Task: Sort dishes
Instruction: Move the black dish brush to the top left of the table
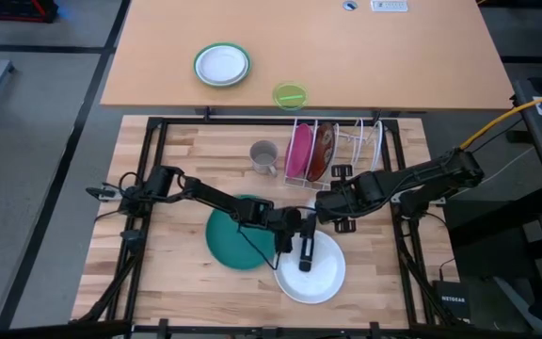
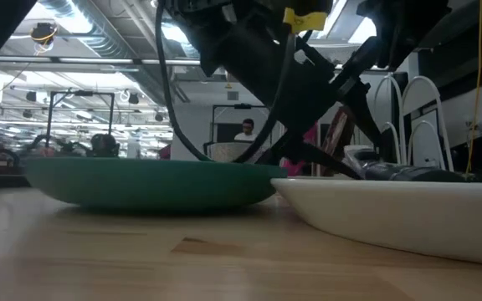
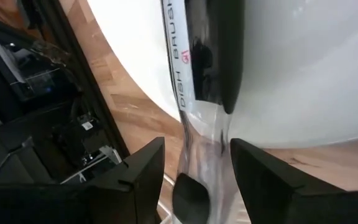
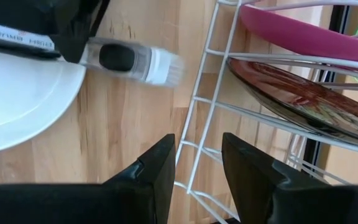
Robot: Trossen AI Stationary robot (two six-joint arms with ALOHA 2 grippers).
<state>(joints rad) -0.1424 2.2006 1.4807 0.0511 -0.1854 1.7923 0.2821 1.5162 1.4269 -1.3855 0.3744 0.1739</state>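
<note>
The white plate (image 1: 323,278) lies flat on the table at front centre, and the teal-green plate (image 1: 231,243) lies flat just to its left. The pink plate (image 1: 298,151) and the dark red patterned plate (image 1: 320,153) stand on edge in the white wire rack (image 1: 356,141). My left gripper (image 1: 293,235) is part open around a clear-and-black dish brush (image 1: 307,254) over the white plate. My right gripper (image 1: 321,205) is open and empty, and hangs between the white plate and the rack's near side (image 4: 210,106). My left gripper has the dish brush's clear body (image 3: 201,155) between its two fingers, between the labelled handle and the bristle head (image 4: 166,67). The fingers lie across the brush. The black handle (image 3: 211,56) reaches out low over the white plate (image 3: 303,62), and the bristle end sticks out past the plate's rim.
A grey mug (image 1: 264,157) stands left of the rack. A small white plate with a green rim (image 1: 222,64) and a lime-green bowl (image 1: 290,94) sit on the far tabletop. Black frame rails (image 1: 153,169) border the work surface.
</note>
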